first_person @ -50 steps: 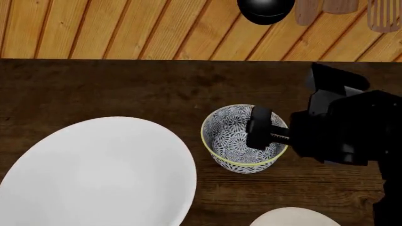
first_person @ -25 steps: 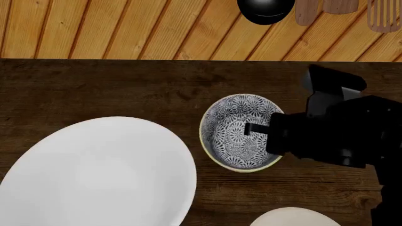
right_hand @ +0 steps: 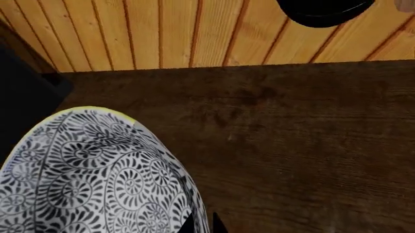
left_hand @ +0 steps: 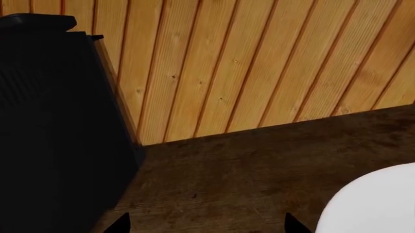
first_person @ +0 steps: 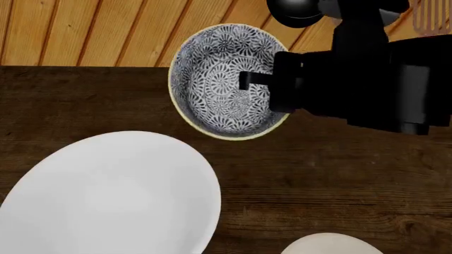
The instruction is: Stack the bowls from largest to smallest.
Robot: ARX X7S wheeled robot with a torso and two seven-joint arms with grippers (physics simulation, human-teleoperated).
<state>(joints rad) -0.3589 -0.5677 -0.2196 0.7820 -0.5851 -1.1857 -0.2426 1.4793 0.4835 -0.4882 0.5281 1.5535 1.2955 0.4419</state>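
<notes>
The small blue-grey floral bowl [first_person: 222, 79] with its yellow-green rim hangs tilted in the air above the table's back edge. My right gripper [first_person: 247, 82] is shut on its wall, one finger inside and the other hidden behind it. In the right wrist view the floral bowl [right_hand: 84, 174] has its wall pinched by the right gripper [right_hand: 202, 224]. The large white bowl [first_person: 113, 196] rests at the front left, and its edge [left_hand: 376, 204] shows in the left wrist view. The cream bowl [first_person: 328, 244] peeks in at the front edge. My left gripper [left_hand: 206, 225] is open over bare table.
The dark wooden table [first_person: 339, 180] backs onto a plank wall. A black round object [first_person: 298, 11] and wooden utensils [first_person: 431, 16] hang on that wall. A tall dark box [left_hand: 58, 126] stands beside the left arm.
My right gripper has lifted the floral bowl off the table, carrying it up and toward the back left, and the bowl now tilts. The white and cream bowls have not moved.
</notes>
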